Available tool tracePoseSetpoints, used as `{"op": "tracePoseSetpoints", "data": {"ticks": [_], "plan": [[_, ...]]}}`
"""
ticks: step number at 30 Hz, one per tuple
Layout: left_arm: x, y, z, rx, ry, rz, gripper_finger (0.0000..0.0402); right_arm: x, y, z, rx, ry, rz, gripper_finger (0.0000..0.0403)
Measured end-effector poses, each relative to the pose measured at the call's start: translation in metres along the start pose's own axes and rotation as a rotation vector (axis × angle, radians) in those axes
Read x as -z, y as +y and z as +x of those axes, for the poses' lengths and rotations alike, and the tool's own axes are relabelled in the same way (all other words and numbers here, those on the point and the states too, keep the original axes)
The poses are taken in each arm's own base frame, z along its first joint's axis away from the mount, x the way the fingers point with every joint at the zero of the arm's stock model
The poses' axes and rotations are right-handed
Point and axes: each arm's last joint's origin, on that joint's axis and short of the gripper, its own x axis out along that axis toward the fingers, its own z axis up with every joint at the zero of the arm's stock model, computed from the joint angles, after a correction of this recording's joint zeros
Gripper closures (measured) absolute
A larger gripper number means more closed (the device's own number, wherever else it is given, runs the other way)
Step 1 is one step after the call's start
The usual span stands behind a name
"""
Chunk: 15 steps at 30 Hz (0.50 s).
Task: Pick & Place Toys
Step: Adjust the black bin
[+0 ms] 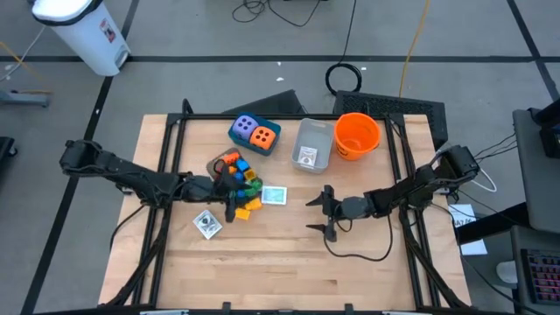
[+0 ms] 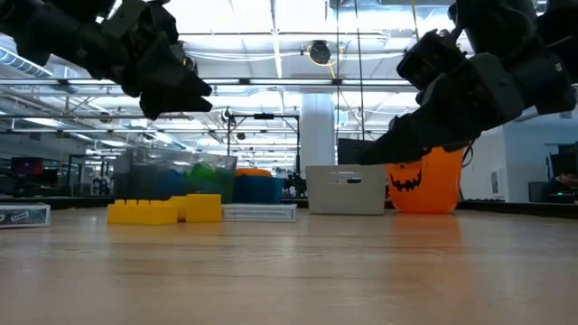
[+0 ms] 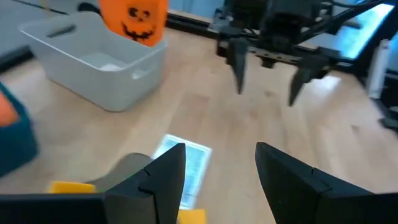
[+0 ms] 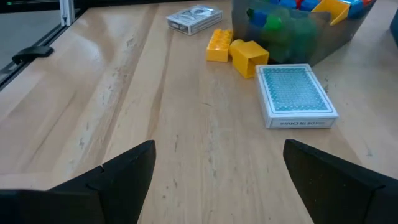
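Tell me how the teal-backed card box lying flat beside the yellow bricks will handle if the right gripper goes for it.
The teal-backed card box lies flat with low edges, so open fingers probably find little to pinch from above. It looks rigid and light, so a push would likely slide it across the smooth wooden table rather than tip or roll it.

Mixed bricks (image 1: 239,175) heaped mid-table (two yellow loose), teal card pack (image 1: 274,195) flat beside.

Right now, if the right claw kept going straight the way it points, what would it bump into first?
Probably the teal card box: the right gripper, jaws open, points across bare wood toward it. The yellow bricks lie just beyond; depth is hard to judge.
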Motion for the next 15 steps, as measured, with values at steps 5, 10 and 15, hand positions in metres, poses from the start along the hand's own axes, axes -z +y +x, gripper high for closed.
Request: {"op": "tracePoseSetpoints", "data": {"ticks": [5,10,15], "plan": [[0.014,-0.016,0.003,0.072,0.069,-0.037,0.0202,0.0,0.0,0.0,0.0,0.002,-0.025,0.0055],[0.03,-0.031,0.015,0.073,0.156,-0.053,0.0202,0.0,0.0,0.0,0.0,-0.001,-0.031,0.0055],[0.03,-0.045,0.038,0.039,0.212,-0.033,0.0202,0.0,0.0,0.0,0.0,-0.002,-0.025,0.0055]]}}
